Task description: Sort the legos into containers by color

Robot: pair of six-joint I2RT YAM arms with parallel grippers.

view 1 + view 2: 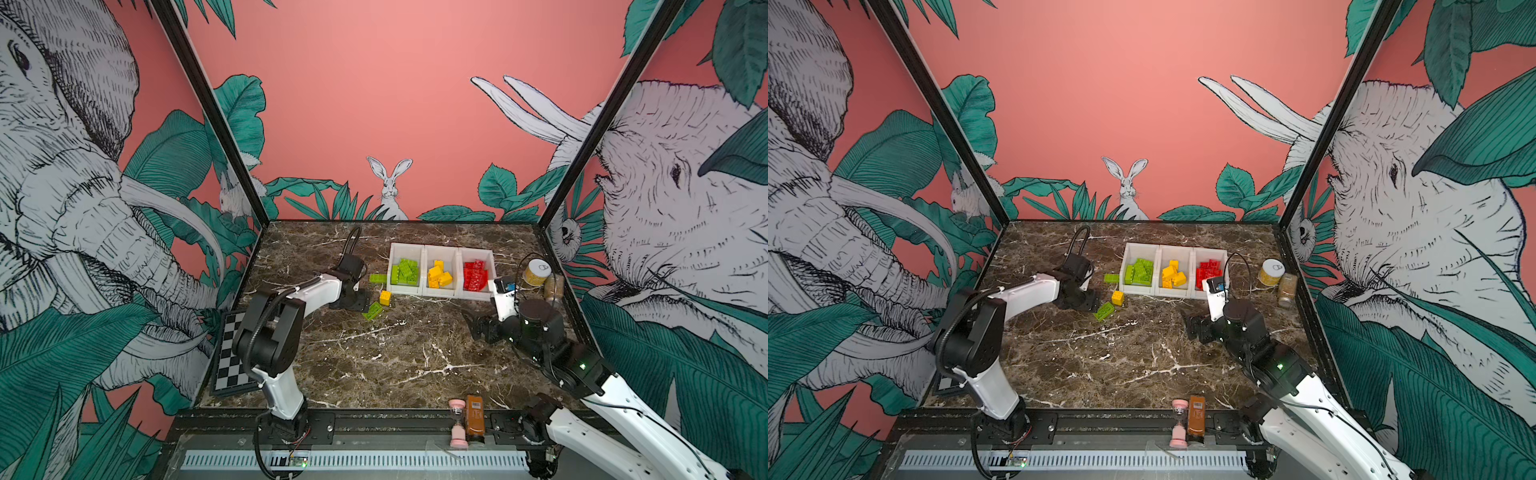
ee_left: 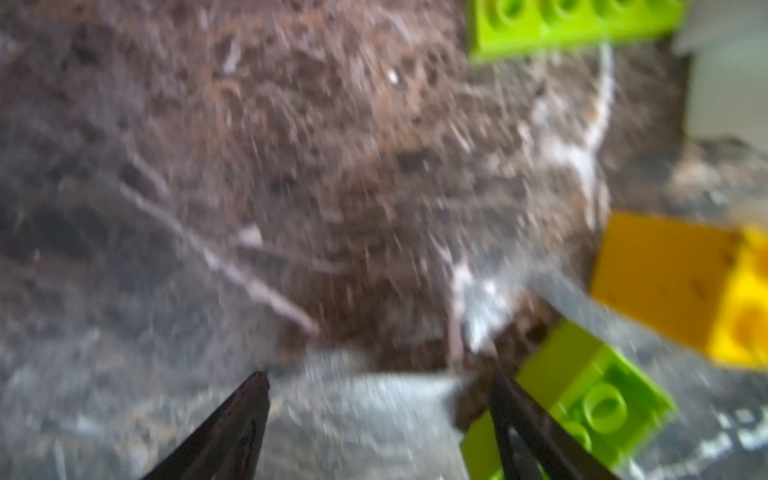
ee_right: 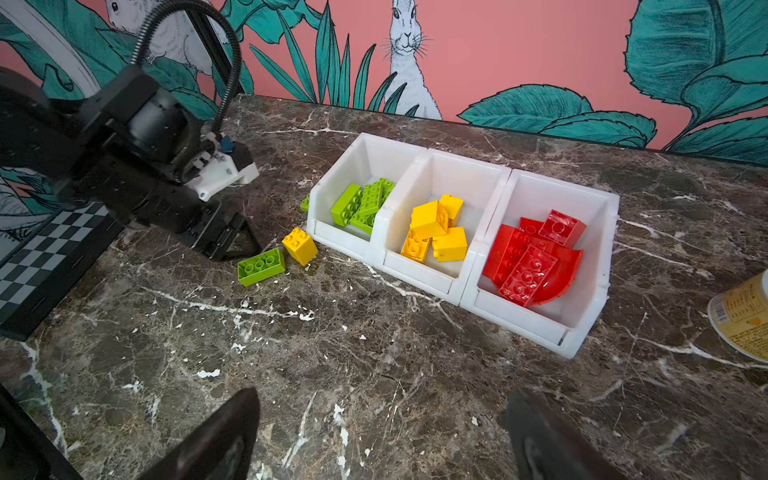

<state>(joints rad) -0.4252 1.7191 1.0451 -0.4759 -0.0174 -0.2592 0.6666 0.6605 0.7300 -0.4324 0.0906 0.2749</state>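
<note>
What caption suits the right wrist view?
Sorted studded plastic bricks in three joined white plastic bins; lime green brick, yellow brick outside.

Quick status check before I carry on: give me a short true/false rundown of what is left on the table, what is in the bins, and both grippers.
1. Three legos lie on the table outside the bins. True: a far green brick, a yellow brick and a near green brick.
2. The red bin also holds a yellow brick. False: only red pieces show in it.
3. The left gripper is shut on a green brick. False: its jaws are open with nothing between them, and the near green brick lies just outside one finger.
4. The right gripper is open and empty. True.
5. The yellow bin is the middle one. True.
</note>
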